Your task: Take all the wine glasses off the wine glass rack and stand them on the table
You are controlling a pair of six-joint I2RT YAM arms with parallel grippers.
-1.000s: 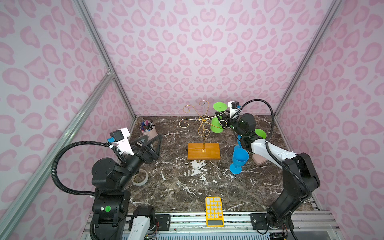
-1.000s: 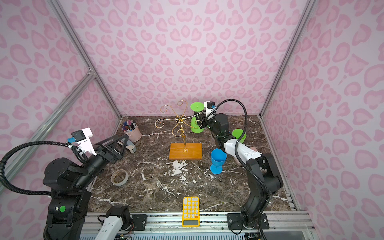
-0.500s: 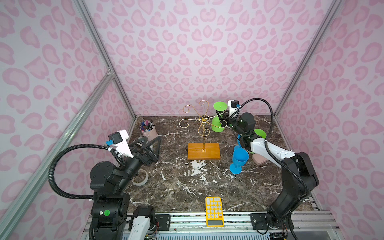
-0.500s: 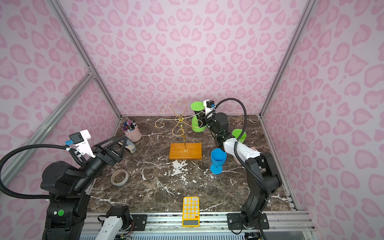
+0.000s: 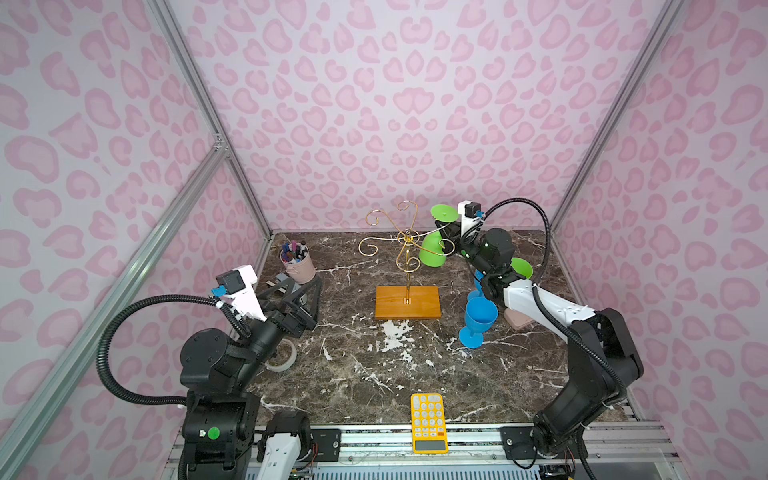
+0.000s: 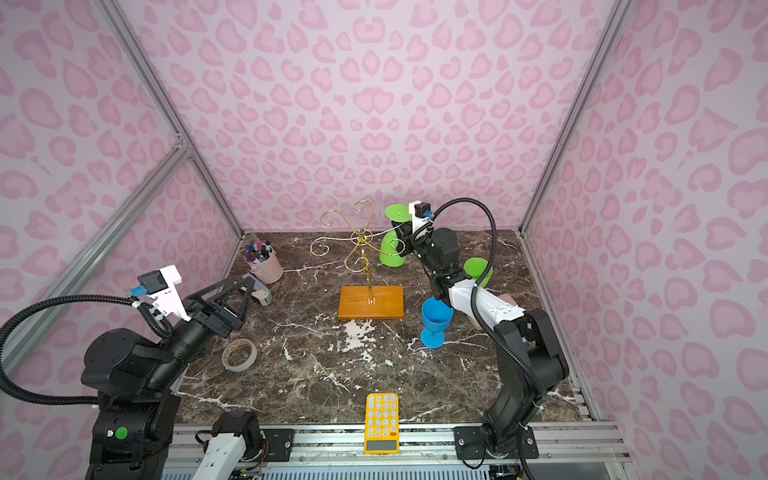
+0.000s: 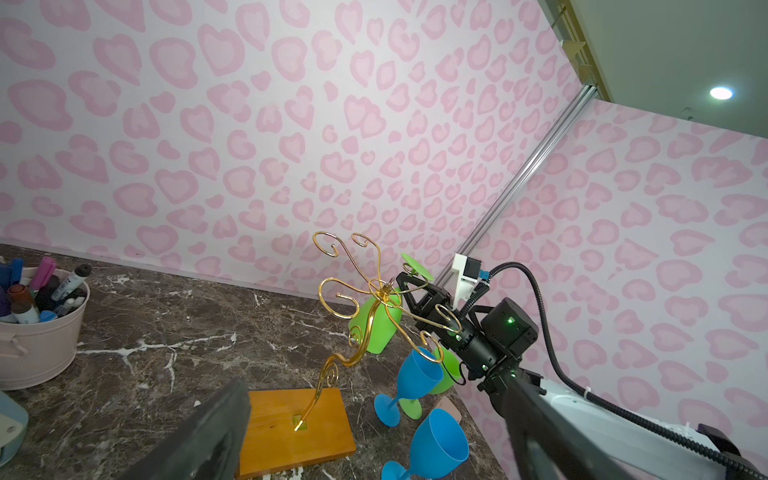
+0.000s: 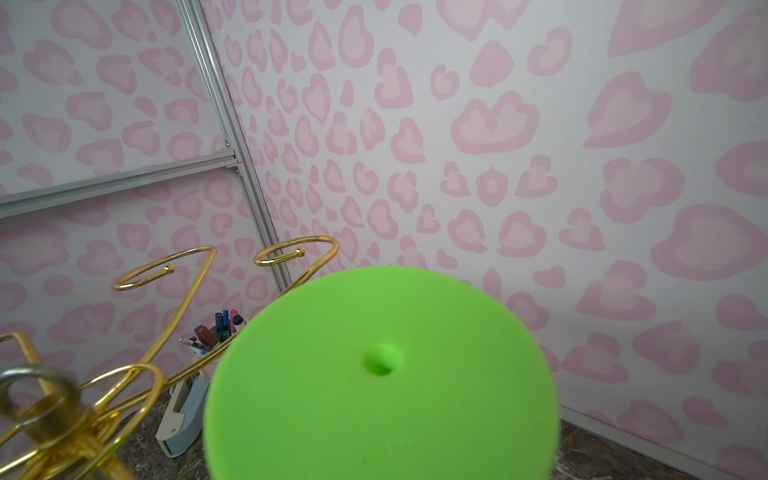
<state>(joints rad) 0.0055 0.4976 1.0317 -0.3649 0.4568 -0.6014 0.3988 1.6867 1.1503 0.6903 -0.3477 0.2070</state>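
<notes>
marble table [image 5: 353, 374] bears wine glass rack [image 5: 395, 305], blue goblet [image 5: 480, 318], calculator [image 5: 429, 419], tape [image 6: 239, 368].

wine glass rack [image 5: 407, 301] mid-table — wine glass [image 5: 432, 249] hanging at its right, calculator [image 5: 428, 422] in front.

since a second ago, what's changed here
The right tool has closed on the stem of the green wine glass, which hangs on the wine glass rack. The left tool, jaws wide open, shifted slightly with its arm. The glass, rack, blue glass and calculator stayed put.
</notes>
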